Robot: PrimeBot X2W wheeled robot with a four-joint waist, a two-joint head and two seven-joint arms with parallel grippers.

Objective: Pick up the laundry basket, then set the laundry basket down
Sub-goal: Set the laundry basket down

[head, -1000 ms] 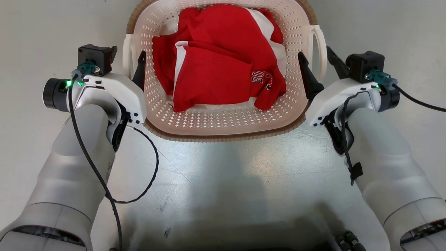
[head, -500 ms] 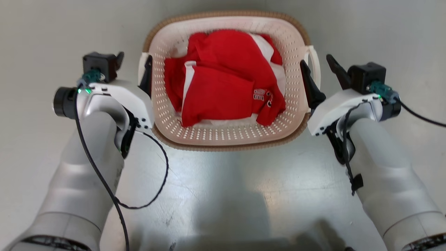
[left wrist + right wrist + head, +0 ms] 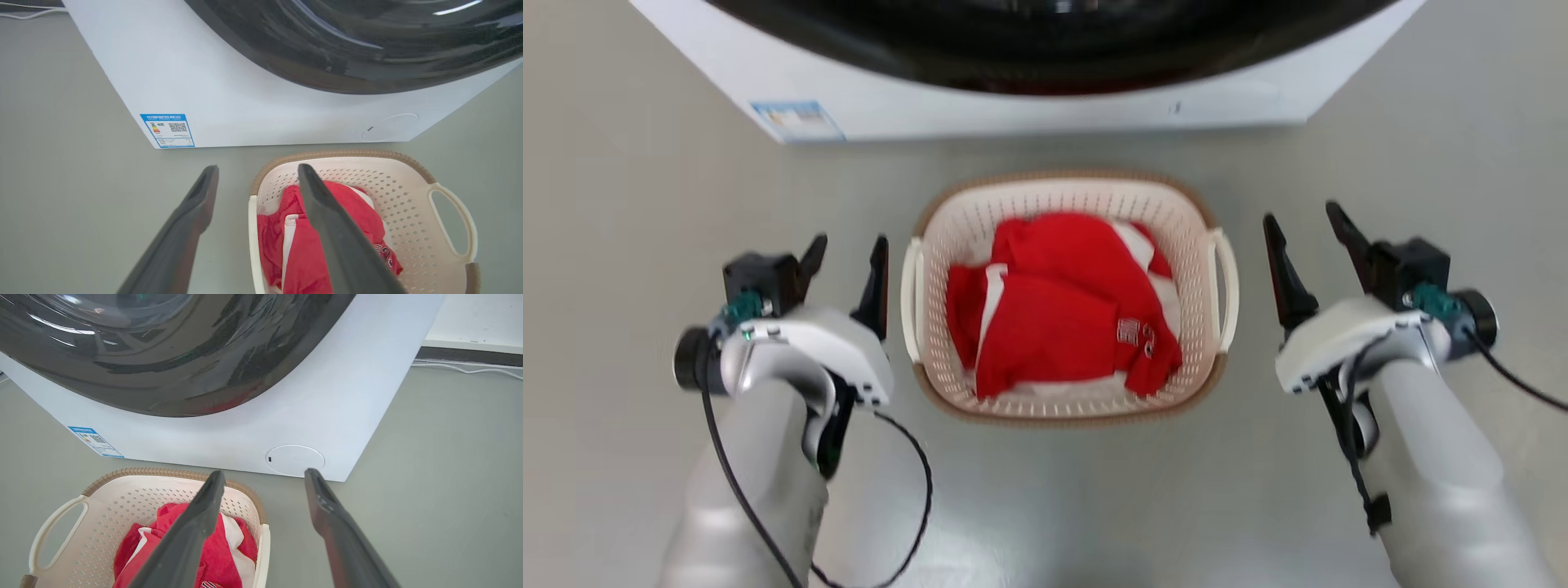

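Note:
The laundry basket (image 3: 1045,211) sits on the grey floor in front of the washing machine, cream and perforated with a brown rim, holding red and white clothes (image 3: 1062,318). My left gripper (image 3: 849,241) is open just left of the basket's left loop handle (image 3: 910,298), not touching it. My right gripper (image 3: 1298,214) is open a short way right of the right handle (image 3: 1227,286). In the left wrist view the left gripper (image 3: 258,167) hangs above the basket (image 3: 392,183), its right finger showing over the red clothes. In the right wrist view the right gripper (image 3: 264,472) spreads over the basket (image 3: 135,494) edge and bare floor.
A white washing machine (image 3: 1013,106) with a dark round door stands right behind the basket, a blue label (image 3: 796,121) on its lower left front. Grey floor runs to both sides and toward me. White cables (image 3: 470,369) lie along the wall at the far right.
The head camera has risen and pulled back, bringing the washing machine into view. Both grippers have drawn out from around the basket's handles and now stand clear beside them, still open.

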